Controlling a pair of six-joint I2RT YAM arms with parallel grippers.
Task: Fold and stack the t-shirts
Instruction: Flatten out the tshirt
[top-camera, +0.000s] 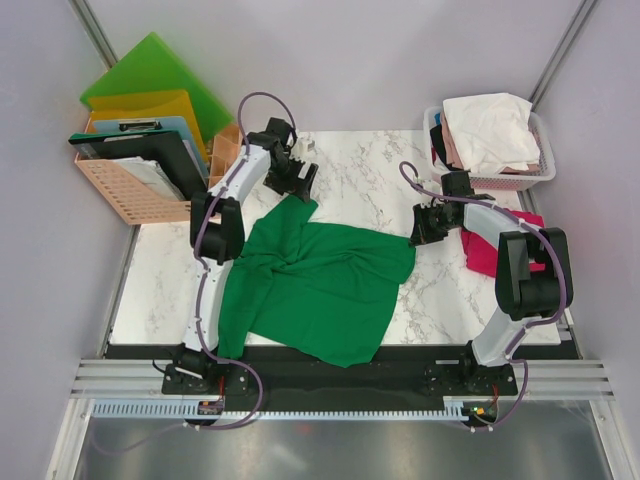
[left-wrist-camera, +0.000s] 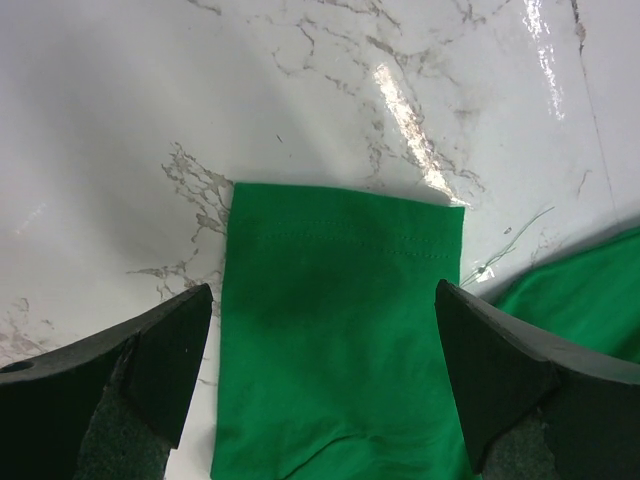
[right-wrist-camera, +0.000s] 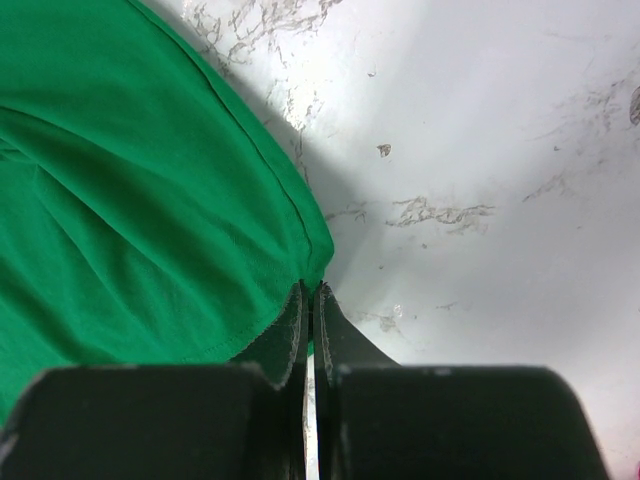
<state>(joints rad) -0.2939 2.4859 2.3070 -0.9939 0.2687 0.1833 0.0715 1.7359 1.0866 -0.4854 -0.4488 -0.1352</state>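
Observation:
A deep green t-shirt (top-camera: 320, 280) lies spread and partly rumpled on the marble table, between the two arms. One sleeve (left-wrist-camera: 340, 300) lies flat at the far left. My left gripper (top-camera: 300, 180) hovers over that sleeve, open wide, one finger on each side (left-wrist-camera: 322, 290). My right gripper (top-camera: 418, 232) sits at the shirt's right corner, shut on the green hem (right-wrist-camera: 310, 290). A magenta-red t-shirt (top-camera: 480, 255) lies on the table at the right, partly hidden by the right arm.
A white basket (top-camera: 543, 170) at the back right holds white (top-camera: 490, 130) and pale pink cloth. A pink crate (top-camera: 125, 195) with coloured folders stands at the back left, close to the left arm. Bare marble (top-camera: 370, 170) shows between the grippers.

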